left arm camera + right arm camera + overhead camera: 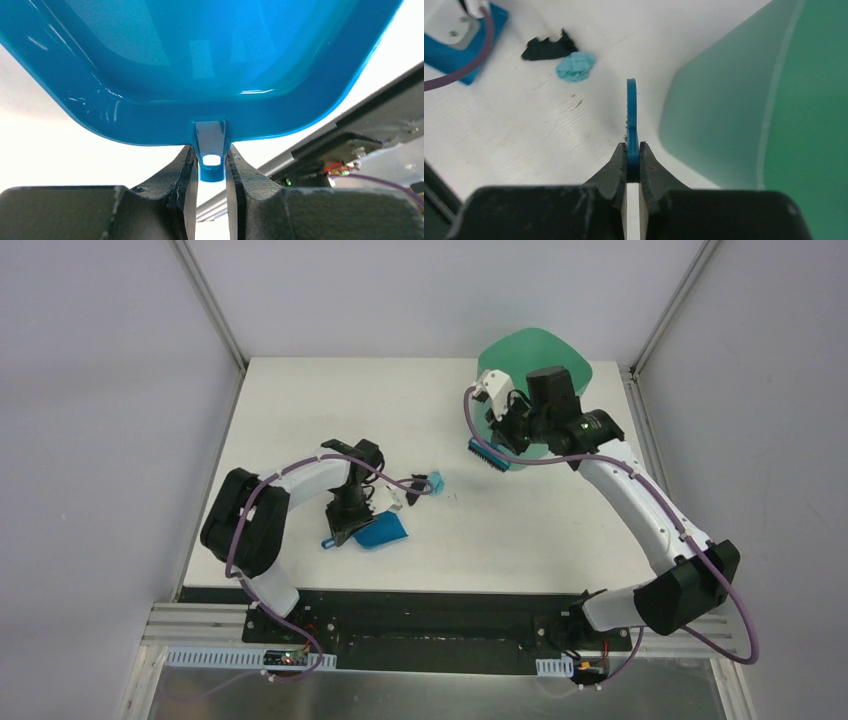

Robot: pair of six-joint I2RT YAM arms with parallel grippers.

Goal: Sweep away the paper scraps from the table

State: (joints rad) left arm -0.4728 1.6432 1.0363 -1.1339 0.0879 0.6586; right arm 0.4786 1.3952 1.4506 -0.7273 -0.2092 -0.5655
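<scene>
**Two arms ready to sweep, with pan and brush well apart**

A white table (300, 410) carries everything. At its far right corner stands a green bin (530, 350). The left pincer (211, 165) is closed narrowly on the small handle tab of a blue dustpan (385, 532), near the table's left middle. The right pincer (633, 160) is clamped on the thin edge of a blue brush (492, 455), just beside the green bin.

Only two paper scraps (430, 483) show, one black and one light teal. They touch each other on the table near the dustpan, under the left wrist's purple cable (395, 480).

Likely risks:
- The pan may tilt on so small a grip, letting scraps slide beneath its lip.
- The brush may twist between the fingers.
- A fast stroke may flick the light scraps past the pan.
- The bristles may catch the cable or knock the green bin.
</scene>
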